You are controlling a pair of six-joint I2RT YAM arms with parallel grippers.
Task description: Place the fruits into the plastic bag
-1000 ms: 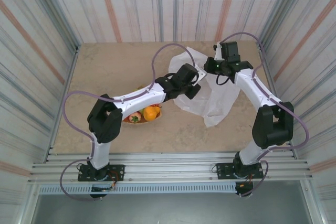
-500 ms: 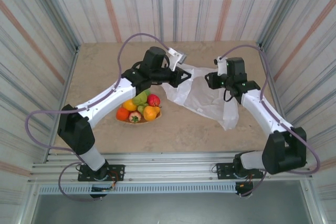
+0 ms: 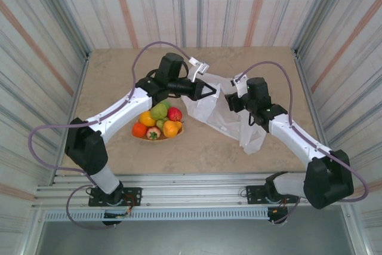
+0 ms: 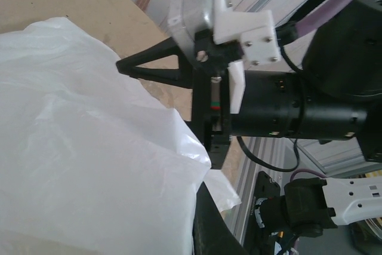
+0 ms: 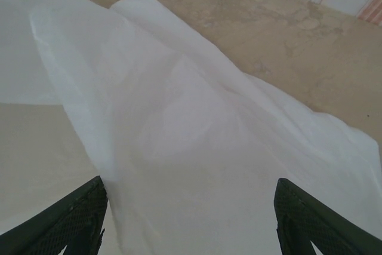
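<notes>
The plastic bag [image 3: 224, 117] lies crinkled and white on the table, right of centre. My left gripper [image 3: 215, 91] reaches in from the left with its jaws together, pinching the bag's upper left edge; one dark finger [image 4: 209, 225] shows under the plastic bag [image 4: 77, 147]. My right gripper [image 3: 230, 101] hovers over the bag just right of the left one. Its jaws stand wide apart, and both fingers [image 5: 71, 213] frame the plastic bag [image 5: 191, 147] with nothing held. The fruits [image 3: 158, 120], green, red, yellow and orange, are piled on a wooden plate [image 3: 179, 131] left of the bag.
The right arm's black wrist [image 4: 298, 106] fills the space just beyond my left gripper. Corrugated walls [image 3: 54, 58] close in the tan table [image 3: 119, 70] on three sides. A metal rail [image 3: 191, 192] runs along the near edge.
The left arm swung out to the left, uncovering the fruit plate, and still holds the bag's edge. The right gripper moved nearer, close to the left gripper; the bag shifted with them.
</notes>
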